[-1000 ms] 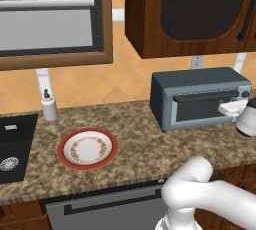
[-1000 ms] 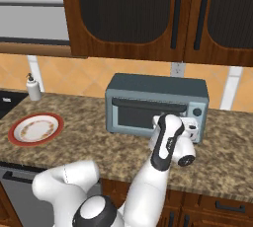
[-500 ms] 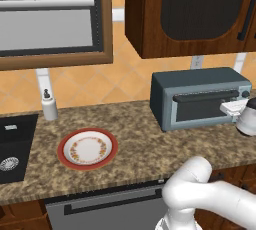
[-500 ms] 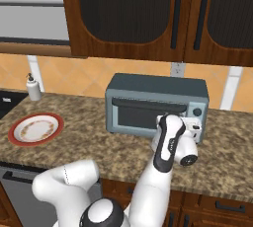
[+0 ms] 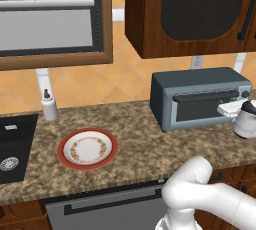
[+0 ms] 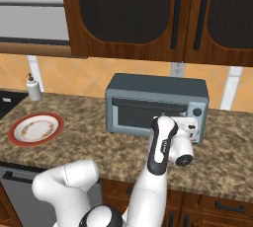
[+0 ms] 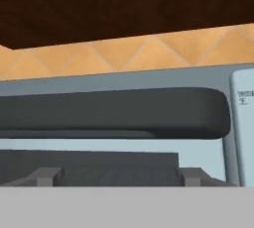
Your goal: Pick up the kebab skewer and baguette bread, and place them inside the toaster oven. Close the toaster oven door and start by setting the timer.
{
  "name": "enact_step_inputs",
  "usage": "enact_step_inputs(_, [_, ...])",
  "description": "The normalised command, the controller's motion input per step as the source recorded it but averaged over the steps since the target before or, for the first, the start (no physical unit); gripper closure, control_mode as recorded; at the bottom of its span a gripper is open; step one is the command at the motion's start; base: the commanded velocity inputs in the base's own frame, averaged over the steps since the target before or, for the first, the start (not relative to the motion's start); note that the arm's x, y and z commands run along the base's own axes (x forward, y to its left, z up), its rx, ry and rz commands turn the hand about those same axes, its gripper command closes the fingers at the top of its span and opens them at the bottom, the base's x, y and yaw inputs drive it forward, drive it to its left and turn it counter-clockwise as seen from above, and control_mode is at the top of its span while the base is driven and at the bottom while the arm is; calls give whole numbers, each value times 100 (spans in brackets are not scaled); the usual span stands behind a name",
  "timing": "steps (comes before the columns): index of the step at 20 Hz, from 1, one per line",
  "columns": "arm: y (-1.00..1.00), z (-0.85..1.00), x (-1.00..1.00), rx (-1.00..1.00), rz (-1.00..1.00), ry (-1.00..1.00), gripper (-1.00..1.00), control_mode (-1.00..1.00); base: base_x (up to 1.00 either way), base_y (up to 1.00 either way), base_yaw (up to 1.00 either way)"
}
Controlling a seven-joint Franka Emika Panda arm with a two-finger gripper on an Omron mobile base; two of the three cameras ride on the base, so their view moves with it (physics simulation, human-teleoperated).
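At the far left my counter (image 5: 135, 144) ends in a dark sink (image 5: 15, 146), with a white soap dispenser (image 5: 48, 106) standing behind it against the tiled wall. Just right of the sink lies a red-rimmed plate (image 5: 87, 149) with nothing on it; I can find neither the kebab skewer nor the baguette bread on the plate or the stone around it, so I judge both are inside the oven, though its dark glass lets me confirm nothing. Further right sits the toaster oven (image 6: 157, 103), blue-grey, under the dark wood cabinets (image 6: 148, 14), with the toaster oven door (image 6: 148, 115) shut upright and its dark bar handle (image 7: 114, 113) running across the top of the glass. My pincer (image 5: 231, 108) is up against the right end of that front, near the handle's end and the pale knob panel (image 7: 243, 123); in my own close view two dark finger tips (image 7: 45, 176) rise well apart below the bar, so I read it as open and holding nothing. I reckon the timer is what remains. The risk is that, being so close to the bar, I close on the handle's end rather than a knob and drag the door down again; or I slip off the small knob and nudge the whole oven back along the counter.
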Motion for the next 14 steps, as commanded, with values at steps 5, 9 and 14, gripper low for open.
enact_step_inputs(5, [0, 0, -2, -3, 0, 0, -100, -100, 0, 0, 0])
enact_step_inputs(9, [-7, 0, -42, -2, 0, 0, -100, -100, 0, 0, 0])
enact_step_inputs(14, [-16, 0, -60, -2, 0, -1, -100, -100, 0, 0, 0])
